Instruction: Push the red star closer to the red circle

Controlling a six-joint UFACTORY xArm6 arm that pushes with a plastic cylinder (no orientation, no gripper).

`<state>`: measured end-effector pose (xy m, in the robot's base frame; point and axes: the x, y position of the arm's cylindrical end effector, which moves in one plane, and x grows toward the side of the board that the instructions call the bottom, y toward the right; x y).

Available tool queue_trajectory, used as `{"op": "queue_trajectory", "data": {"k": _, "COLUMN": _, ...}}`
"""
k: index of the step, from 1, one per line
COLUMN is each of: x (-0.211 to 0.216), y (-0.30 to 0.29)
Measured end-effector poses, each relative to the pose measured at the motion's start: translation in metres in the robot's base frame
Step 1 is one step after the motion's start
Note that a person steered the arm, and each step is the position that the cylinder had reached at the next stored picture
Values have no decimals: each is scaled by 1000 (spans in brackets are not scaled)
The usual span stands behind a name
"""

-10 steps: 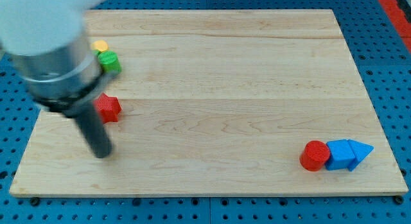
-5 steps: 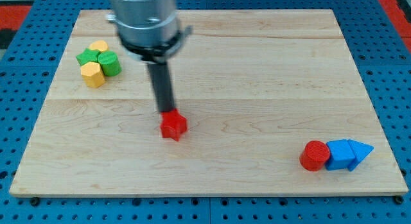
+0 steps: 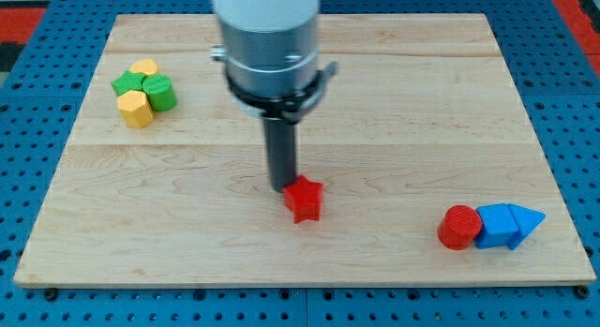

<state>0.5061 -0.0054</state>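
Observation:
The red star [image 3: 304,199] lies on the wooden board, a little below the middle. My tip [image 3: 283,185] touches the star's upper left side. The red circle [image 3: 459,227] sits near the view's bottom right, well to the right of the star. It touches a blue block [image 3: 494,227], and a blue triangle [image 3: 528,219] lies right of that.
A cluster of green blocks [image 3: 150,86] and yellow blocks [image 3: 136,109] sits at the view's upper left. The wooden board [image 3: 394,102] rests on a blue pegboard surface. The arm's grey body [image 3: 269,41] hangs over the board's top middle.
My tip and the red star have moved right and slightly down, from the board's left side toward its middle. The other blocks have not moved.

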Motion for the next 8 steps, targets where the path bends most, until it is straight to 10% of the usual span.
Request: {"op": "queue_trajectory", "data": {"k": 8, "x": 64, "y": 59}}
